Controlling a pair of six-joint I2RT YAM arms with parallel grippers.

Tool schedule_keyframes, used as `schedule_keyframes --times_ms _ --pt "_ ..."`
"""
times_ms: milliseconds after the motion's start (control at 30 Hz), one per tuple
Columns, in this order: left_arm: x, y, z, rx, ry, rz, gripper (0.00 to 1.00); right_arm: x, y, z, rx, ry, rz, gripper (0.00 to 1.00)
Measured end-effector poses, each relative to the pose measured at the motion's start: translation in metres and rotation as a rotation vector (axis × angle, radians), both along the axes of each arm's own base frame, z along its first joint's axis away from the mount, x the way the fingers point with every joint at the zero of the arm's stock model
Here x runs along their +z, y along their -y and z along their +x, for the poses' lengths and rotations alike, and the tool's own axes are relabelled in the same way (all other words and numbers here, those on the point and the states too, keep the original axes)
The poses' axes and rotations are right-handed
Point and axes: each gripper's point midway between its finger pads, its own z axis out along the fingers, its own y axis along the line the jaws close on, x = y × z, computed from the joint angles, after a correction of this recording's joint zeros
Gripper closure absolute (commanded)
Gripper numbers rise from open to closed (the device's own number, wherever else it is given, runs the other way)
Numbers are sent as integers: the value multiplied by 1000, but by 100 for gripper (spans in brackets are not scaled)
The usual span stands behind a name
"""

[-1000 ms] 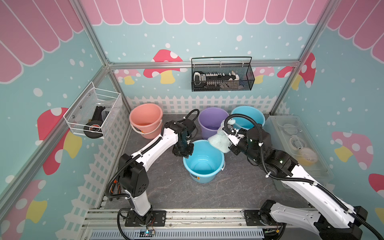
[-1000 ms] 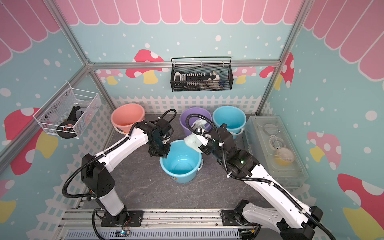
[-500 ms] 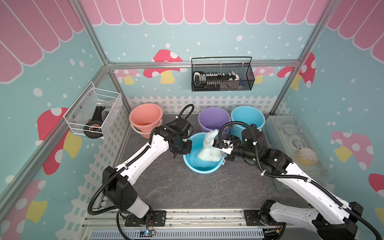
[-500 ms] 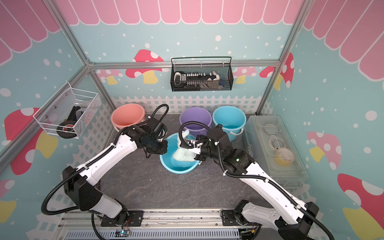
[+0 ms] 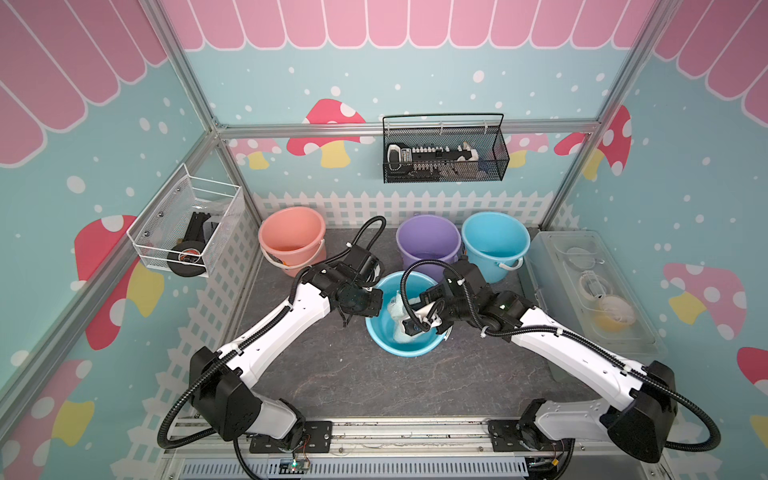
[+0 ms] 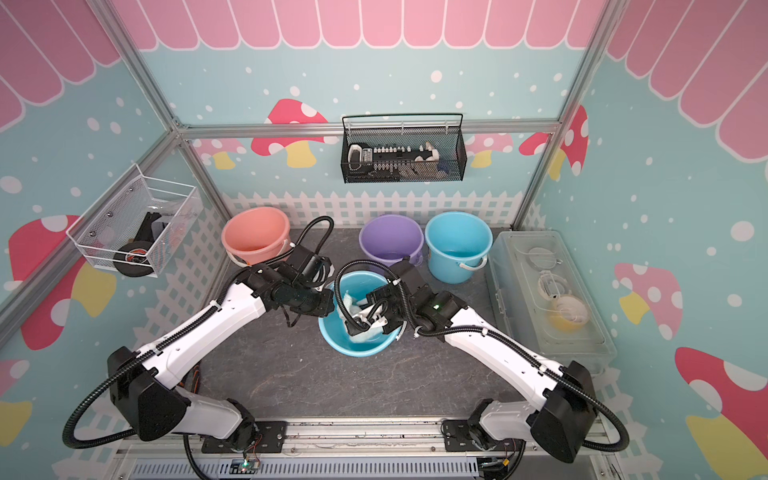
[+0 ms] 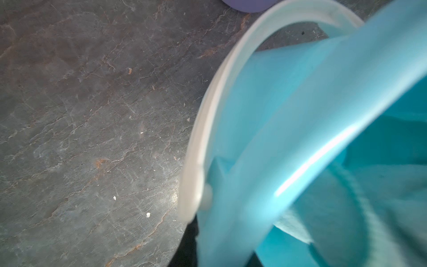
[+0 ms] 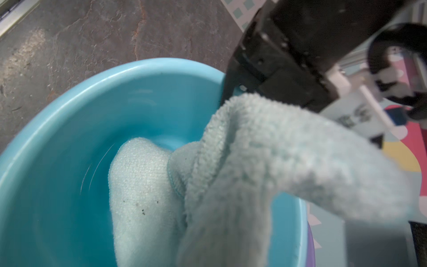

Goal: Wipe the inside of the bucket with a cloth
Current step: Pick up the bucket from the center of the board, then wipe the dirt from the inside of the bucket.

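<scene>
Inside the tipped bucket [image 5: 401, 352], the right pincer [image 5: 417, 322], clamped on the cloth [image 5: 394, 309], lets it trail toward the bottom; left pincer [image 5: 374, 305] seemingly grips the rim opposite.

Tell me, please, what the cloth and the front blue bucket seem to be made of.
The cloth looks like microfibre terry: matte, fuzzy looped pile, stitched edge. The front blue bucket is probably moulded plastic: smooth, glossy, with bright highlights on its wall.

Both arms stretch from the bench's near edge toward its middle, the left gripper [image 5: 372, 304] and right gripper [image 5: 410, 327] closed, close together.
</scene>
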Motion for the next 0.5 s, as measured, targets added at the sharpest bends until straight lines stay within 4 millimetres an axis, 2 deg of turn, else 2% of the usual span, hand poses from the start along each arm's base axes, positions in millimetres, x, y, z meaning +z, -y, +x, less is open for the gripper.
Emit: schedule_keyframes --times_ms 267,500 --pt "17 4 -4 -36 95 19 100 -57 -7 11 114 48 -172 100" --pt "28 10 -10 -73 157 21 100 -83 -4 31 100 154 -272 100"
